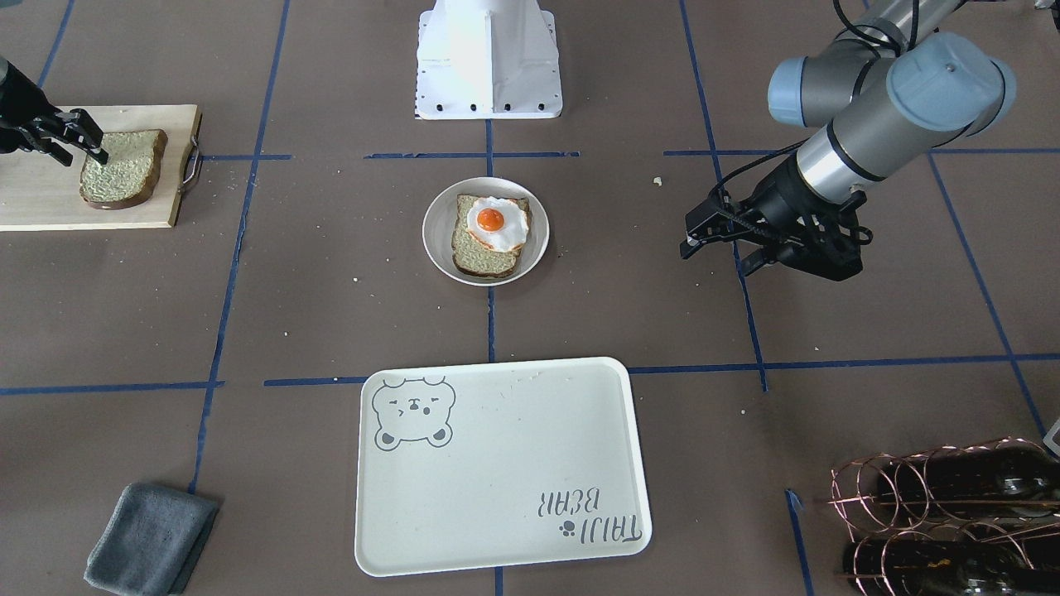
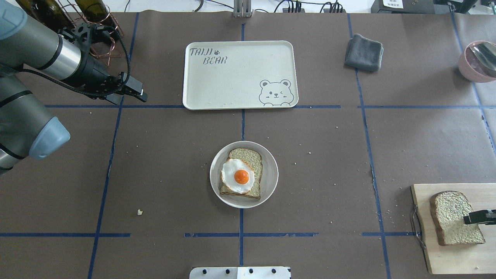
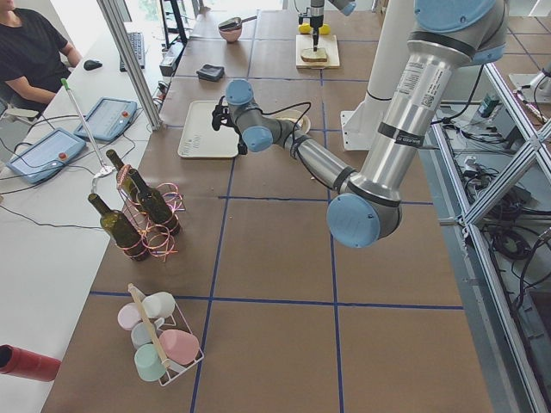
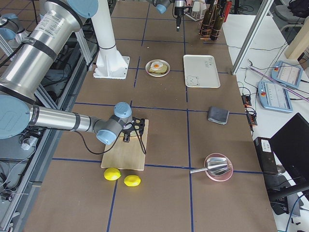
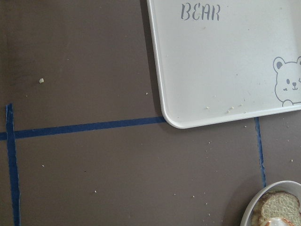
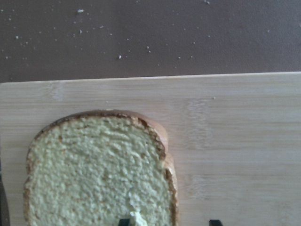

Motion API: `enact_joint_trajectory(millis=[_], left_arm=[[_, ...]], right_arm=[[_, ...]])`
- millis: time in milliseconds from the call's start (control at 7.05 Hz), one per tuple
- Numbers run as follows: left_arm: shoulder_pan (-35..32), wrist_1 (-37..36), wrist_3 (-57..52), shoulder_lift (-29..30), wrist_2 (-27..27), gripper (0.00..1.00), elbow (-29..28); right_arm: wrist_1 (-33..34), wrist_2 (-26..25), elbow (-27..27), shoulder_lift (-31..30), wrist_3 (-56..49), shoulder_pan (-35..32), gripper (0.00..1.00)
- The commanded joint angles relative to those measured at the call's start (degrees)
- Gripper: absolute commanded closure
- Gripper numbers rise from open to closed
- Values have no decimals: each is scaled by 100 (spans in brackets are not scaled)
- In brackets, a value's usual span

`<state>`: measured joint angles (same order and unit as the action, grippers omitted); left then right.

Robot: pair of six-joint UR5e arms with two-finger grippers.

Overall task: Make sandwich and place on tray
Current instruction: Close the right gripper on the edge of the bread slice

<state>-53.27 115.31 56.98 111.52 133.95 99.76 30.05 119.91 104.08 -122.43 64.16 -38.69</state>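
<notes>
Front view: I see one porous, brown-crusted bread slice (image 1: 480, 258) under a glossy white fried egg (image 1: 495, 222) on a round white plate (image 1: 432, 232), centre surface (image 1: 331, 290); smooth cream rectangular tray (image 1: 497, 447) bare. Left end effector (image 1: 696, 234): fingers apart. Overhead: right end effector (image 2: 471, 217), fingers apart, at second slice (image 2: 449, 209) on pale wooden board (image 2: 445, 255), right. Capping and transfer remain.

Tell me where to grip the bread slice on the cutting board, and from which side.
Come from above and pinch the right-hand crust edge of the bread slice, one of the fingers on the crumb, one on the bare cutting board beside it. It lies flat, so only that thin rim is likely graspable.
</notes>
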Motion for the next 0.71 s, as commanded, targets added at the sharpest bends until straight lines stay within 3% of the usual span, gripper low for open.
enact_joint_trajectory(millis=[0,142,284,426,568], left_arm=[[1,0,-3,-7,0,0,9],[1,0,-3,-16,0,0,26],[1,0,6,-33,0,0,52],[1,0,-3,-42,0,0,53],[1,0,-3,-51,0,0,70]], right_arm=[[1,-3,-54,0,0,54,35],[1,-3,-89,34,0,72,35],[1,-3,-98,35,0,80,47],[1,-3,-98,44,0,80,80],[1,-3,-89,61,0,80,100]])
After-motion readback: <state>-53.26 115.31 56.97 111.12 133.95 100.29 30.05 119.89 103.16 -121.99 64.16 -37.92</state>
